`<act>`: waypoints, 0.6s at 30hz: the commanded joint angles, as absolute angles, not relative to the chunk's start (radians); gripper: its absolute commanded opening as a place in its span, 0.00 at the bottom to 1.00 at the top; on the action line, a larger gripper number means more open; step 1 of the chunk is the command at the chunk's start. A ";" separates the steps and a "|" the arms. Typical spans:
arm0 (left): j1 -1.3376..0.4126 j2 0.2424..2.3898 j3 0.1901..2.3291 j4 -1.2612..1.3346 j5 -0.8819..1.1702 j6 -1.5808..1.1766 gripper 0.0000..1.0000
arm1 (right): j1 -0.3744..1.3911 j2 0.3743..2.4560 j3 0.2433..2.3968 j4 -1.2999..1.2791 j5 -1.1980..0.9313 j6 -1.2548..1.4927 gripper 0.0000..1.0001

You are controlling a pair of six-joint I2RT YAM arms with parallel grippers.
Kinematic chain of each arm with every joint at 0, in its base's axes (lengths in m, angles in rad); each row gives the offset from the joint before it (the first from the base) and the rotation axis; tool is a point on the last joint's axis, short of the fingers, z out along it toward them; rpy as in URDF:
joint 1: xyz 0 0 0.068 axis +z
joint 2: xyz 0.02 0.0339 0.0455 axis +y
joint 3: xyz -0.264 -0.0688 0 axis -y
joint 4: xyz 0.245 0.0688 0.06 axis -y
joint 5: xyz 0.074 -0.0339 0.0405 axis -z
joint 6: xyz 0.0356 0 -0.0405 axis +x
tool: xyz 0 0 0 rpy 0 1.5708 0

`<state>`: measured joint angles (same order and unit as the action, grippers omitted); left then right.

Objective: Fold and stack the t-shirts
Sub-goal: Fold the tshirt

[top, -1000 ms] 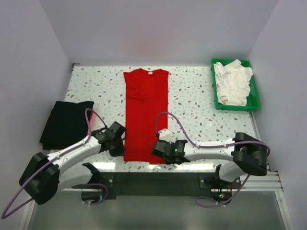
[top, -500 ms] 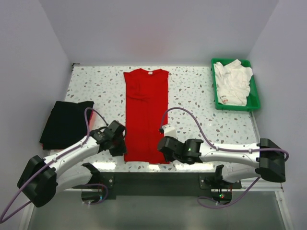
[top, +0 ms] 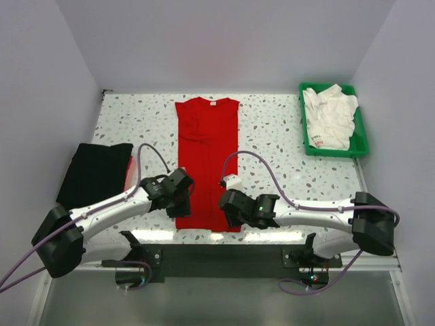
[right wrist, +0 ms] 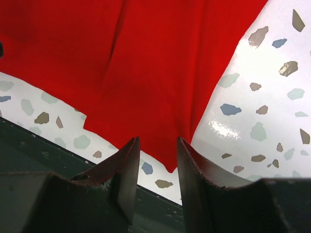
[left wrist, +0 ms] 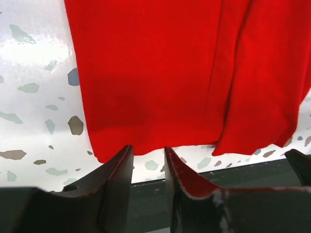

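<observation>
A bright red t-shirt [top: 207,156] lies flat in a long narrow strip down the middle of the table, sides folded in, white neck label at the far end. My left gripper [top: 182,204] is open at its near left corner [left wrist: 104,150], jaws just short of the hem, nothing between them [left wrist: 148,155]. My right gripper [top: 230,206] is open at the near right corner [right wrist: 170,162], whose tip lies between the jaws [right wrist: 156,150] without being pinched. A black t-shirt [top: 94,173] lies folded at the left. White t-shirts [top: 329,115] with small red print lie crumpled in the tray.
A green plastic tray [top: 360,146] stands at the back right. The table's near edge and the dark mounting rail [top: 224,255] lie just on the near side of both grippers. Grey walls close the table in on three sides.
The left gripper has moved right onto the shirt's near left corner. The right arm has swung and its gripper has shifted slightly left at the near right corner. The shirt has not moved.
</observation>
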<state>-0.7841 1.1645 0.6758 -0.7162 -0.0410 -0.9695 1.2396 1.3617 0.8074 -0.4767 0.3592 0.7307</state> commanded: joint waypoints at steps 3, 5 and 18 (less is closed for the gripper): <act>-0.848 1.233 0.730 -0.758 -0.135 -0.999 0.35 | 1.221 1.353 0.770 -0.402 0.342 0.723 0.40; -0.865 1.259 0.741 -0.782 -0.159 -1.008 0.35 | 1.213 1.350 0.761 -0.399 0.338 0.723 0.40; -0.911 1.330 0.689 -0.723 -0.176 -1.015 0.34 | 1.198 1.364 0.704 -0.353 0.321 0.745 0.40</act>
